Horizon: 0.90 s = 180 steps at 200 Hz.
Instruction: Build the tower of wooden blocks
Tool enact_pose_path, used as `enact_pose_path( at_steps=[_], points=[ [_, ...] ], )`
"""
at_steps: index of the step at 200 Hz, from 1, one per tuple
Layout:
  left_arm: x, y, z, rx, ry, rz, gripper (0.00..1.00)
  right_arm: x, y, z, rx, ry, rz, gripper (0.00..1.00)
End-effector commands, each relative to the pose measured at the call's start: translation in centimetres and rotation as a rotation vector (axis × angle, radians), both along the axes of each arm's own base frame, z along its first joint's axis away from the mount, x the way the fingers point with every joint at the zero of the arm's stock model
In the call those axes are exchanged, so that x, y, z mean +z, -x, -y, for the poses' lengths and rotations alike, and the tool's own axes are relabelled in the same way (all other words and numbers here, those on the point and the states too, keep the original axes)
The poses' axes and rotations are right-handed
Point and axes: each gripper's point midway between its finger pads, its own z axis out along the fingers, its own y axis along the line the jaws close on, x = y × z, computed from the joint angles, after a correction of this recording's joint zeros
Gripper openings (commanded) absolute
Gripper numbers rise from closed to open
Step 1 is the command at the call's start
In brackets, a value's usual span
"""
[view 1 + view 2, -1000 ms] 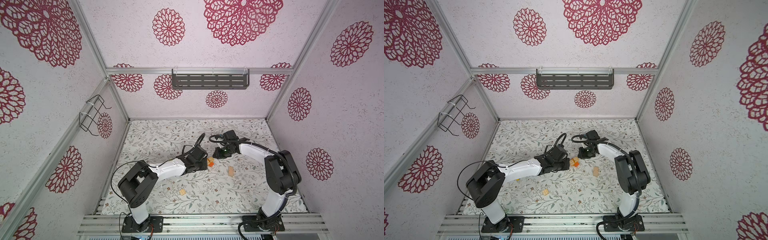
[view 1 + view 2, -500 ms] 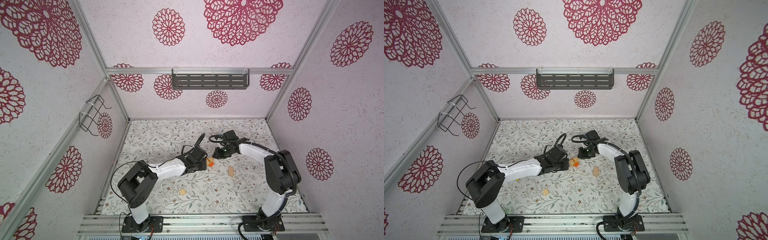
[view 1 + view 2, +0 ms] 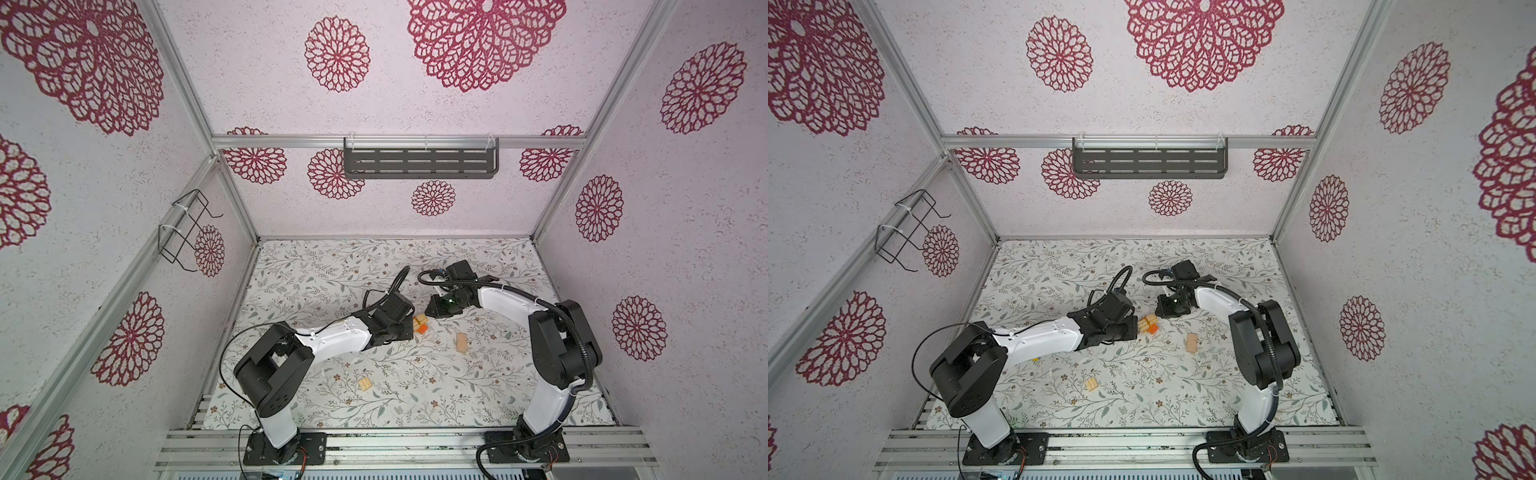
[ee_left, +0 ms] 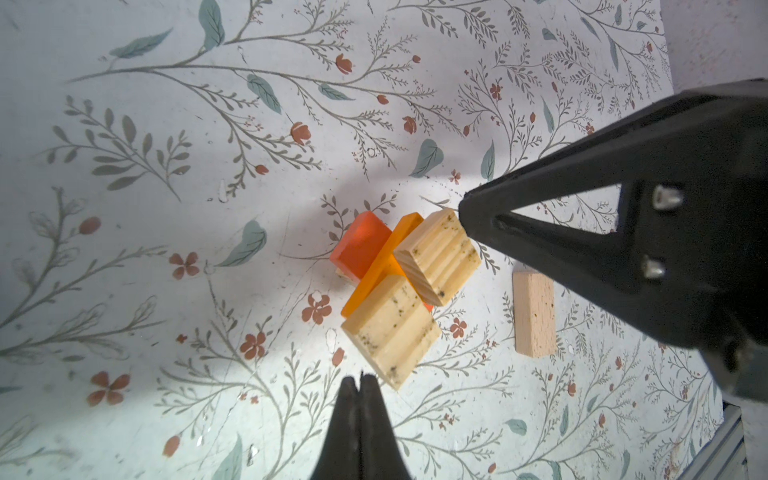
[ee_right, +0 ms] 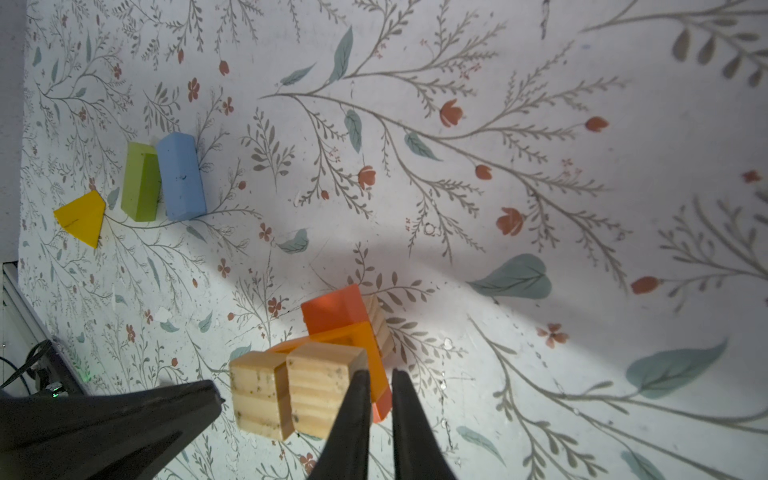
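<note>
The wood block tower is a low pile on the floral mat: a red-orange block, an orange block and two tan grooved blocks on top. It shows in both top views. My left gripper is shut and empty, tips just short of the nearer tan block. My right gripper is shut and holds nothing; one fingertip leans against the other tan block. Both grippers flank the pile.
Blue, green and yellow wood blocks lie together near the mat's edge. A plain tan block lies right of the pile, a grooved square one nearer the front. A grey shelf hangs on the back wall.
</note>
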Motion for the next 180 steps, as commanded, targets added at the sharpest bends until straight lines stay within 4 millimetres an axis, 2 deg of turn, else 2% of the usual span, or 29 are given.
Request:
enact_pose_path(
  at_steps=[1,180],
  points=[
    [0.15,0.15,0.44,-0.004,0.014,0.006,0.00,-0.08,-0.01,-0.04,0.015,-0.003,0.007,0.16],
    [0.12,-0.39,1.39,-0.011,0.026,0.005,0.00,-0.21,0.02,-0.12,0.018,-0.007,0.003,0.16]
  ],
)
